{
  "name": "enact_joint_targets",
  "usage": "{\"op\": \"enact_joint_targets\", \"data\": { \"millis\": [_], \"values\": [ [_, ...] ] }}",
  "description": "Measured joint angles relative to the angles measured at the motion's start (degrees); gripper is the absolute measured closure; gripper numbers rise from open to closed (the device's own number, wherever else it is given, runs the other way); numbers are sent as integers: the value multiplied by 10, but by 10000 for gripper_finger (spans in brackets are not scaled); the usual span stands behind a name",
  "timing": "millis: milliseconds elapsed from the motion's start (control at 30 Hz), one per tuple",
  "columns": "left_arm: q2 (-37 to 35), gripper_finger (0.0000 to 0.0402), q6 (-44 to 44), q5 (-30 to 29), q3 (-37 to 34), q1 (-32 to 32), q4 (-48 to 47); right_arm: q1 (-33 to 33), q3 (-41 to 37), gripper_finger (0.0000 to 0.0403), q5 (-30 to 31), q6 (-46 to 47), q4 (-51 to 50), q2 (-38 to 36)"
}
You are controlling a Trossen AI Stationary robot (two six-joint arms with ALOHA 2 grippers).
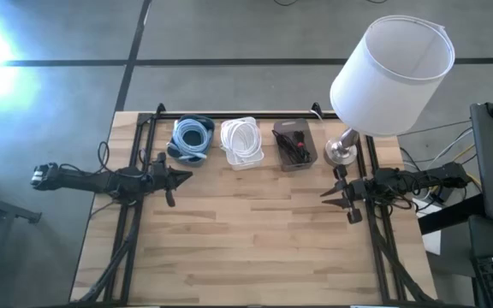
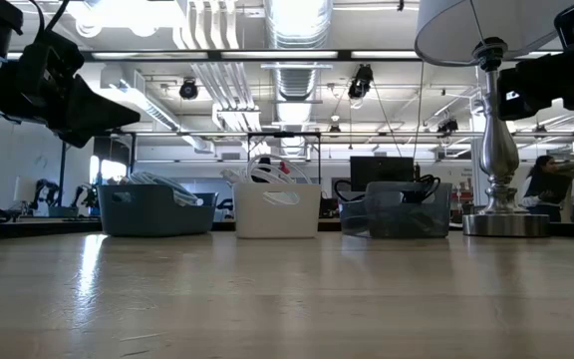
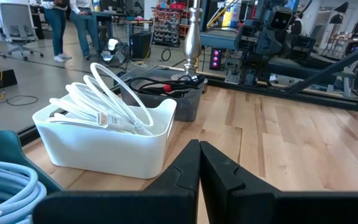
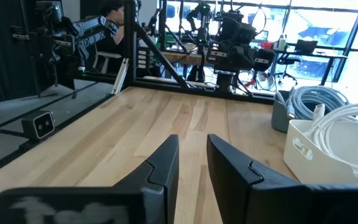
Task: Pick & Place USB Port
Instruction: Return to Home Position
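**Overhead and wrist views, sorting complete.** The black USB cables (image 1: 294,144) lie coiled inside the black bin (image 1: 314,152). This is the rightmost of three bins in a row along the far edge of the bench (image 1: 255,248). The white bin (image 1: 231,156) holds white cables and the blue bin (image 1: 175,150) a blue cable. No loose cable shows on the open bench surface.

The left gripper (image 1: 187,175) hangs above the bench's left side, in front of the blue bin. Its fingers (image 3: 185,171) are pressed together and hold nothing. The right gripper (image 1: 325,192) hangs above the right side, near the base of the lamp (image 1: 392,73). Its fingers (image 4: 160,168) stand a narrow gap apart, likewise empty. The two grippers point inward, toward each other.

**Key relation.** The black bin lies farther back than the right gripper and slightly inward of it, and well apart from the left gripper, so the right arm is the nearer. The bin's long axis appears to run front to back. Judged from this layout, no retreat to rest remains. Each arm should stay where it is.
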Motion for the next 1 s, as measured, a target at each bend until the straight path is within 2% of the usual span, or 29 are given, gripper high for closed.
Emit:
{"op": "enact_joint_targets", "data": {
  "millis": [233,767,1000],
  "values": [
    [0,390,0,0,0,0,0,0,0,334,0,0,0,0],
    [0,390,0,0,0,0,0,0,0,312,0,0,0,0],
    [0,390,0,0,0,0,0,0,0,321,0,0,0,0]
  ]
}}
